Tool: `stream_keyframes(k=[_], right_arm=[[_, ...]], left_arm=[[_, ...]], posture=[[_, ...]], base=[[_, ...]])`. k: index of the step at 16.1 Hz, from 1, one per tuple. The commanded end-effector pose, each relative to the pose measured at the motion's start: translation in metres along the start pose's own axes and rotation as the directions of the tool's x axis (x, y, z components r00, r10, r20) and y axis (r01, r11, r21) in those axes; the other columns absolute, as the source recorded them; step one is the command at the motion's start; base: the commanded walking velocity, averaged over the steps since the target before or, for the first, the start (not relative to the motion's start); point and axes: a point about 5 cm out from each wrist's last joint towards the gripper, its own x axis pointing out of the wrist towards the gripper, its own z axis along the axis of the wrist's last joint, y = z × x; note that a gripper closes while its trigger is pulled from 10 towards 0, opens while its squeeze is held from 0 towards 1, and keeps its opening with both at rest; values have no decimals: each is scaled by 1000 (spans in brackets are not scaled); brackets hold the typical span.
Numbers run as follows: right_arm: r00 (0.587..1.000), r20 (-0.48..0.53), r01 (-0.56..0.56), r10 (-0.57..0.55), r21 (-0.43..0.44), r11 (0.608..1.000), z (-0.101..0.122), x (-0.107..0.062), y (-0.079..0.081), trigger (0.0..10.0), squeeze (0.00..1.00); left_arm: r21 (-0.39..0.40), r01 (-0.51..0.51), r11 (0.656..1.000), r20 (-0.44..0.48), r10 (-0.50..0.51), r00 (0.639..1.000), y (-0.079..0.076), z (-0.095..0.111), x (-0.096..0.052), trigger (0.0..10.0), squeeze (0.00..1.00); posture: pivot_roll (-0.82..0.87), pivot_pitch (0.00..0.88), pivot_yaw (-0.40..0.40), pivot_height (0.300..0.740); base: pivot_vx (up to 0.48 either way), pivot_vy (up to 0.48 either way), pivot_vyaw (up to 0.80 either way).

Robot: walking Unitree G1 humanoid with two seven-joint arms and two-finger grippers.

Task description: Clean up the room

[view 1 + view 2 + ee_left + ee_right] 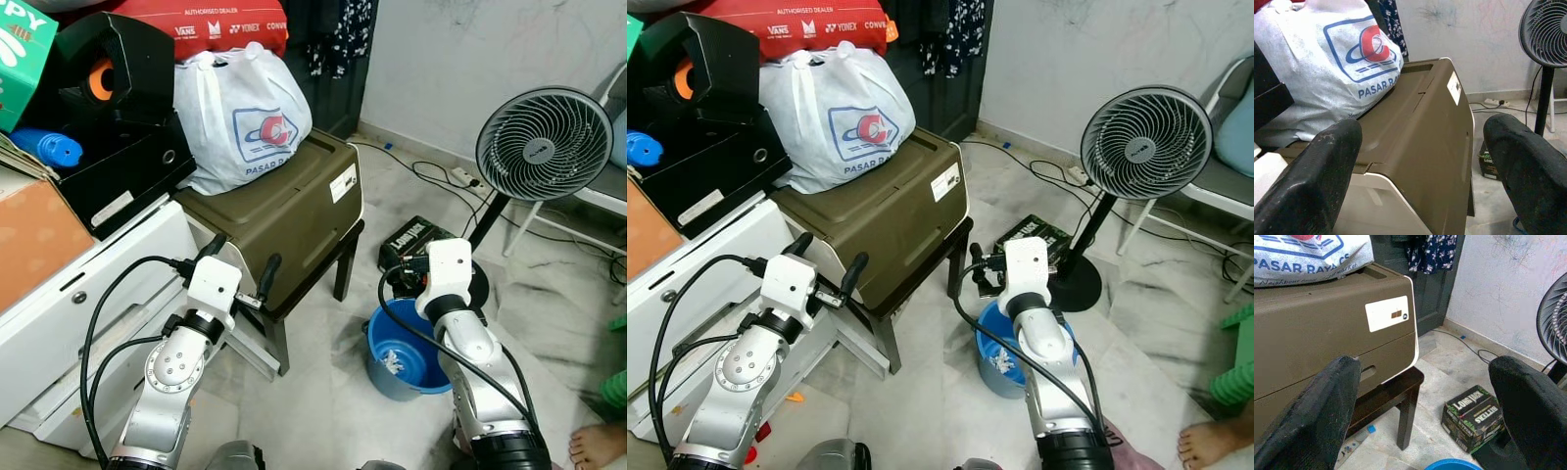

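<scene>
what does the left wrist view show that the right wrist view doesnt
Left wrist view alone: nearly the whole white plastic bag on the brown box, and a power strip by the wall.
Right wrist view alone: the dark stool under the box, the blue bucket's rim, floral cloth.
Both: the brown box, its white label, the fan, the black carton.

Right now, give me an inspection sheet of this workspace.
Surface: marble floor, small debris under the stool.
Job's things: blue bucket on the floor; black carton beside the fan base.
Clutter: white shopping bag on the brown storage box, which sits on a dark stool.
Pincers: left pincer open near the storage box; right pincer open above the bucket.
Cables: cords and power strip along the wall.
Surroundings: standing fan; a person's bare foot.
</scene>
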Motion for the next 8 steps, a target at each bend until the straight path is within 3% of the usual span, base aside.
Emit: stream_keyframes(k=[1,8], right_arm=[[1000,4,13,-13,8,1000,1,1,-3,10000,0],[1000,-10,8,-8,14,1000,-1,3,-3,10000,0]], left_arm=[[-4,12,1000,7,-12,1000,-2,2,0,10000,0],[-22,18,1000,-8,-18,1000,-4,0,-1,10000,0]], posture=[[-42,0,-19,740],[-39,0,-23,740]], base=[[0,0,0],[0,0,0]])
